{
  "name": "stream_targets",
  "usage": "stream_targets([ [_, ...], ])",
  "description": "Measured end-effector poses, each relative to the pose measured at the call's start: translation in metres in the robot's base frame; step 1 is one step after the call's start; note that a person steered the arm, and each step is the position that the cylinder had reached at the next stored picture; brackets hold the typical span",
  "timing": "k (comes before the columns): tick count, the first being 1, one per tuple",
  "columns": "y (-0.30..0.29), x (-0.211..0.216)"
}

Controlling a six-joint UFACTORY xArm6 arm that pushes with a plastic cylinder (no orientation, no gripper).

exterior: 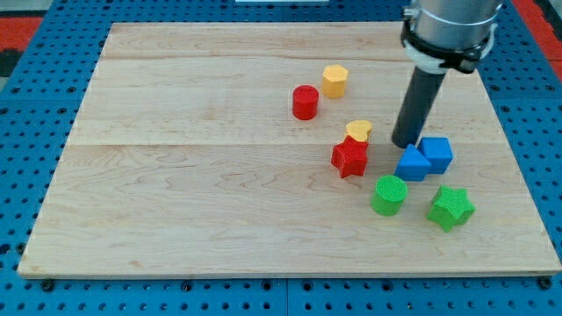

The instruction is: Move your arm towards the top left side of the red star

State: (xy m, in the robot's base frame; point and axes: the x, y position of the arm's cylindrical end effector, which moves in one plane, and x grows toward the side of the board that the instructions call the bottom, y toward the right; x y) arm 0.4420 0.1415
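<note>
The arm comes down from the frame's upper right as a grey collar with a straight dark rod below it, standing nearly upright. There is no gripper on it, so nothing to open or close; it ends in my tip, which rests on the table in the right half of the frame.

My tip is just above and left of the blue triangle-like block, close to touching it, with the blue cube just to its right. The two blue blocks touch each other.

To the left of my tip, near but apart, is a yellow heart. The red star sits directly below the heart and touches it, right of centre in the frame. My tip is thus to the star's upper right, and the heart lies over the star's top edge, between my tip and the star's upper left side.

Further up and left are a red cylinder and a yellow hexagon, near each other but apart.

In the lower right, a green cylinder stands below the blue blocks, and a green star is to its right, apart from it.
</note>
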Motion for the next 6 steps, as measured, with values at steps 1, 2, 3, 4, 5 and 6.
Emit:
stream_targets([
  [1,-0.003,-0.067],
  [2,-0.041,-0.099],
  [3,-0.107,-0.056],
  [4,-0.087,-0.008],
  [5,-0.039,0.017],
  [6,-0.061,0.040],
])
